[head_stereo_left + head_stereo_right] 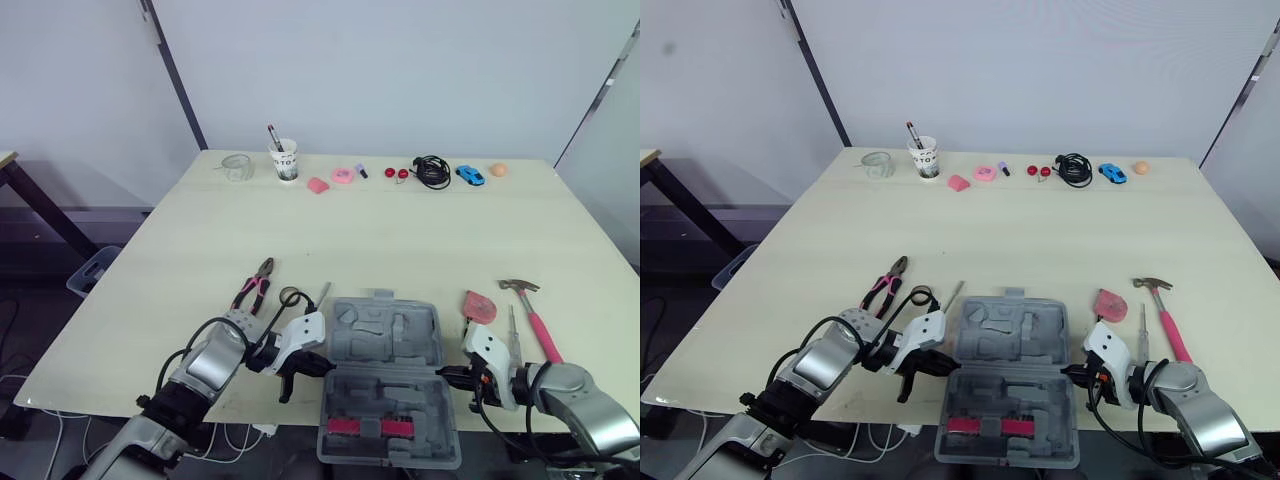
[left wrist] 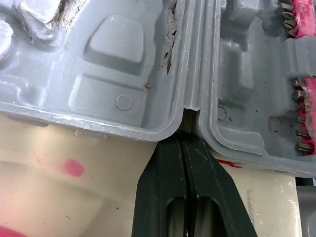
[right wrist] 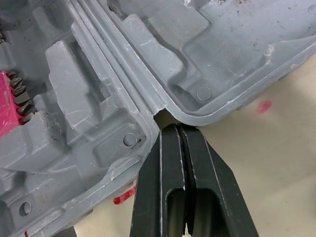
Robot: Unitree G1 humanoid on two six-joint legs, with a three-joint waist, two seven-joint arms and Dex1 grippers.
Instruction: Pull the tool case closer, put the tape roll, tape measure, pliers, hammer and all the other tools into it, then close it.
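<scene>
While lying open and flat at the near edge of the pale wooden table, flanked at both hinge ends: grey moulded plastic tool case, red bit strips in its near half. At the left hinge notch, left gripper, black fingers pressed together, empty. At the right hinge notch, right gripper, fingers likewise closed tight on nothing. Left of the case, pink-handled pliers; right of it, pink-handled claw hammer and slim screwdriver.

A grey moulded tool case lies open and flat at the bench's near edge. Pink-handled pliers and a dark tape roll lie left of it; a pink-handled hammer and a screwdriver lie right.
</scene>
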